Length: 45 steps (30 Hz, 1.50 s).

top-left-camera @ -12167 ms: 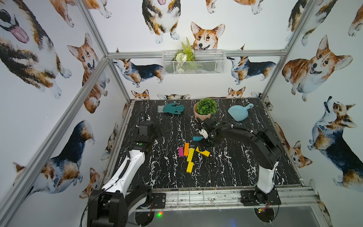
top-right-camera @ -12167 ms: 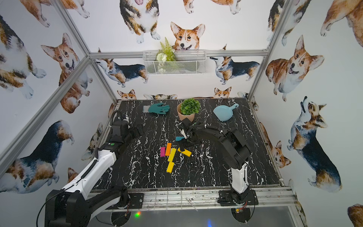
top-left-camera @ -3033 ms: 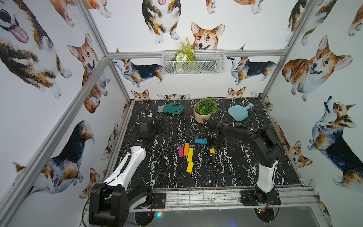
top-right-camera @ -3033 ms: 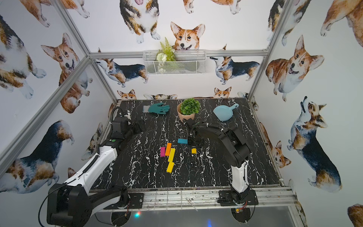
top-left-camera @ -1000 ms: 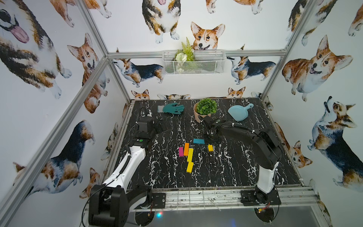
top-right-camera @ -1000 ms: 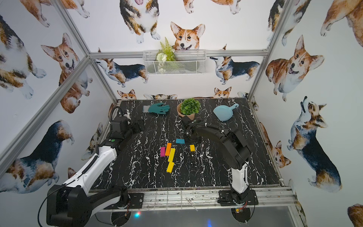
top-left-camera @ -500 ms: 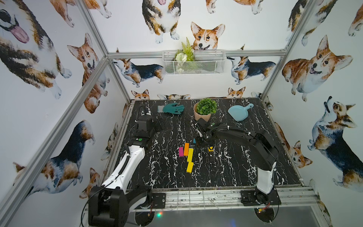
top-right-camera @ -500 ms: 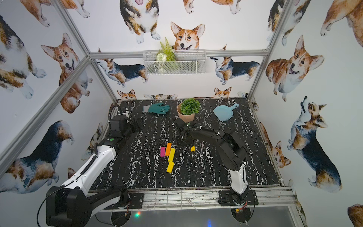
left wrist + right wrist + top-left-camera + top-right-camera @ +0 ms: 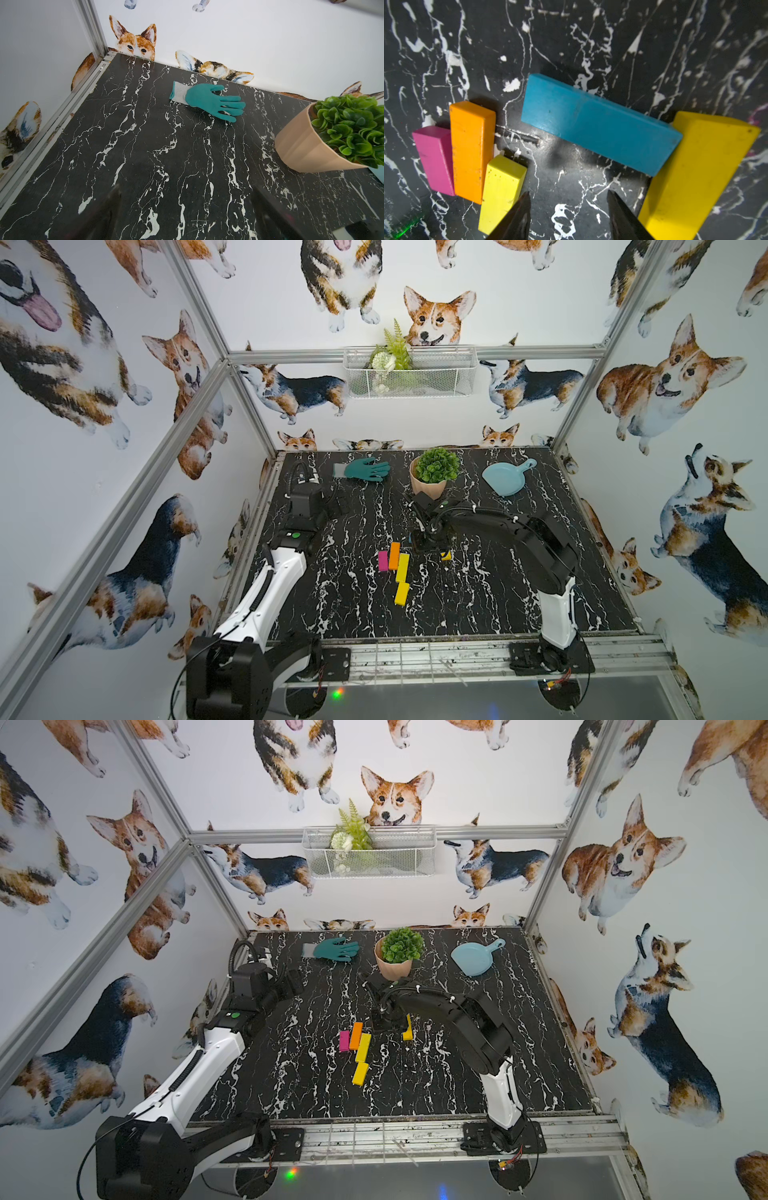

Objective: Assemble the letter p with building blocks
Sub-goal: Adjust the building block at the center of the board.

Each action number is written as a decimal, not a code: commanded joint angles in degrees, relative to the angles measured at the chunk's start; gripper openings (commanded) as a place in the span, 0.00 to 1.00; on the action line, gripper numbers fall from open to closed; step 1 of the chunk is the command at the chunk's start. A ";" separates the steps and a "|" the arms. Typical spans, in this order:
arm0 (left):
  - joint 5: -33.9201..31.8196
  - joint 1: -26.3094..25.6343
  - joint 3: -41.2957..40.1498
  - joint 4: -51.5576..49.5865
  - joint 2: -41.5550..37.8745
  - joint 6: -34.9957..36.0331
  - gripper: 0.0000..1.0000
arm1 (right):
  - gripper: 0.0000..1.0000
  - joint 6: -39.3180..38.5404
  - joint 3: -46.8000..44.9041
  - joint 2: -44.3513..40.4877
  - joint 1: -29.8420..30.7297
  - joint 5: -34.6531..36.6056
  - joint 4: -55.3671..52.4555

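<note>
- right gripper point(image 9: 568, 194): hangs low over the middle of the table point(image 9: 353, 614), fingers parted, only bare marble between them, pinching nothing.
- teal block point(image 9: 600, 124): lies flat just ahead of those fingers; meets the side of a yellow block point(image 9: 695, 172) with one end and leaves a gap to the orange block point(image 9: 471, 149) at the other. Mostly hidden under the right gripper point(image 9: 428, 543) in both top views.
- orange block: lies flat with one long side against the pink block point(image 9: 435, 160) and the other touching a second yellow block point(image 9: 502, 193).
- third yellow block point(image 9: 401, 593): lies just beside the near end of the second yellow block point(image 9: 402, 567), toward the front rail; cannot tell whether touching.
- left gripper point(image 9: 187, 190): hangs above the far left part of the table, fingers spread wide, holding nothing, well apart from every block.
- glove point(image 9: 212, 101): lies flat near the back wall, ahead of the left gripper.
- potted plant point(image 9: 301, 145): stands upright beside the glove.
- dustpan point(image 9: 507, 479): lies at the back, on the far side of the potted plant from the glove.
</note>
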 commanded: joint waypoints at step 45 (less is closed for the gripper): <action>36.88 -15.81 11.21 -2.07 25.38 2.09 1.00 | 0.62 -2.26 -14.03 -15.84 -14.06 -1.37 4.42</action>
